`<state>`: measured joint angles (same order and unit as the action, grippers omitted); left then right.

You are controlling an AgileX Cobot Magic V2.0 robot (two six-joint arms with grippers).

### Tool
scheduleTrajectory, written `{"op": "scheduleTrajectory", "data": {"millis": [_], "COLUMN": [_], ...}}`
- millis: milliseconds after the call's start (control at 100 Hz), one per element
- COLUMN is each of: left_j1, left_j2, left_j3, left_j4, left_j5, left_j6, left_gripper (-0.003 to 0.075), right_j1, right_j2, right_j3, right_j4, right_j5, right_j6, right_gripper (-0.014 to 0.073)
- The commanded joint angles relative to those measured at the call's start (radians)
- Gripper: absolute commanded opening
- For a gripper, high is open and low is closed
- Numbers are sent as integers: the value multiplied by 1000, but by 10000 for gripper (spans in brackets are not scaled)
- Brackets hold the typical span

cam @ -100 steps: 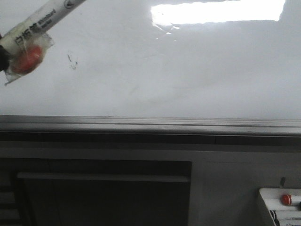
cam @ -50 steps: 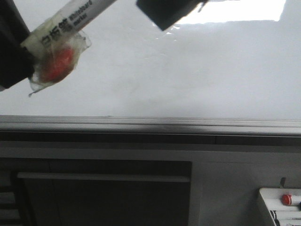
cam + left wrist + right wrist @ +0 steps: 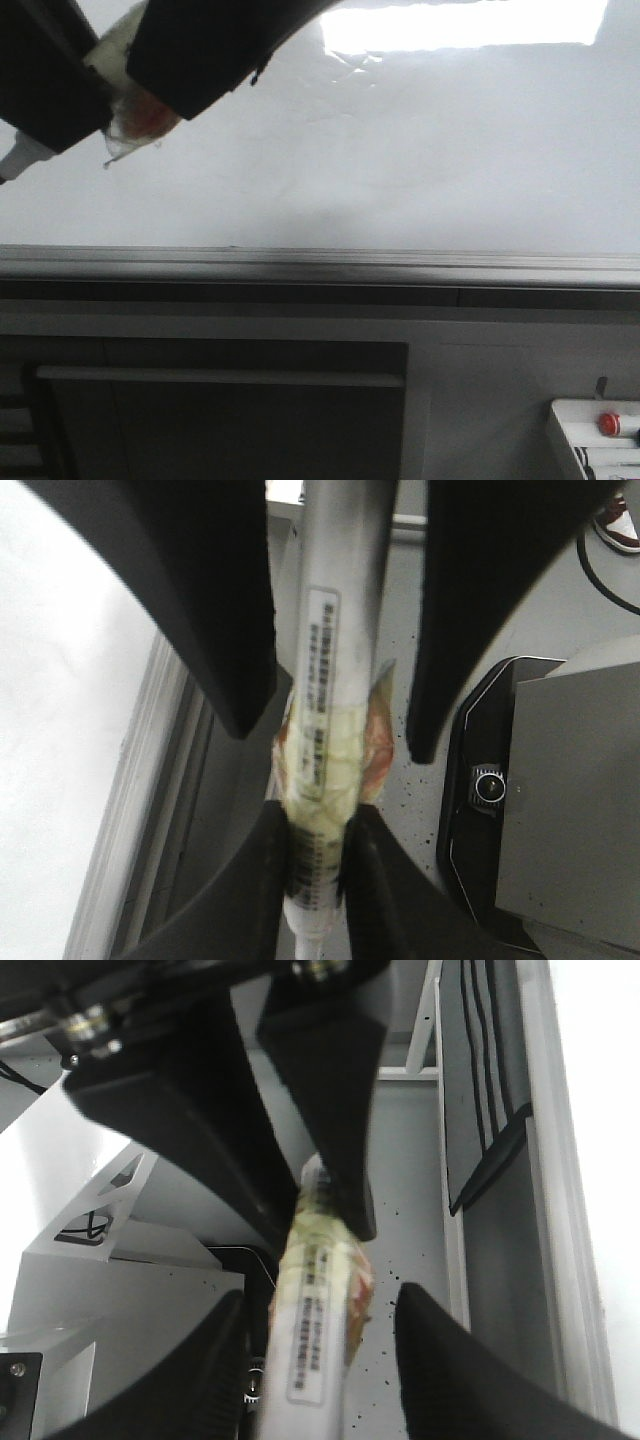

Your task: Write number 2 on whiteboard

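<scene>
The whiteboard (image 3: 420,160) fills the upper front view, glossy white with a bright glare patch. No number 2 shows on it. A white marker (image 3: 330,680), wrapped in clear tape with an orange patch (image 3: 145,118), is held at the board's upper left. My left gripper (image 3: 318,825) is shut on the marker's lower end. My right gripper (image 3: 325,1360) is open, its fingers (image 3: 215,1360) apart on either side of the marker barrel (image 3: 310,1350). In the front view both grippers are dark shapes covering most of the marker.
The grey metal tray edge (image 3: 400,265) runs along the board's bottom. Below it is a dark cabinet front (image 3: 220,420). A small white tray of markers, one with a red end (image 3: 606,424), sits at the lower right.
My right gripper has come down from the top and moved left over the marker. My left gripper and marker have shifted up and right; the small dark smudge on the board is now covered.
</scene>
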<state>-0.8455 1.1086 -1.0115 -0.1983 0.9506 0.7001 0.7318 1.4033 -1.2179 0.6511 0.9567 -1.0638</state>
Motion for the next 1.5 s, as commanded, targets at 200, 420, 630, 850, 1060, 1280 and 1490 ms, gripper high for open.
{"op": "scheduleTrajectory", "data": {"millis": [200,420,630,850,1060,1280,1490], "left_j1": [-9,-9,-9,-6,-6,102,318], "left_j2": [-21,-21,-21,-21,-52,-146,-254], "left_j3": [-35,-35,-35,-35,-35,-27,58], "left_j4": [-19,-19,-19,-17,27,27,22], "left_j5": [-49,-49,-49,-64,-133,-154,-158], "left_j6": [-1,-1,-1,-7,-64,-118,-216], "left_gripper": [-1,-1,-1,141,444,443,443], "right_j1": [-2,-2,-2,-2,-4,-43,-141], "right_j2": [-26,-26,-26,-26,-78,-194,-350], "right_j3": [-32,-32,-32,-32,-32,-30,60], "right_j4": [80,80,80,71,3,-206,-328], "right_j5": [-33,-25,-14,-12,-80,-95,-118], "right_j6": [-10,-10,-10,-10,22,257,504], "right_gripper": [300,183,57,36,36,36,36]}}
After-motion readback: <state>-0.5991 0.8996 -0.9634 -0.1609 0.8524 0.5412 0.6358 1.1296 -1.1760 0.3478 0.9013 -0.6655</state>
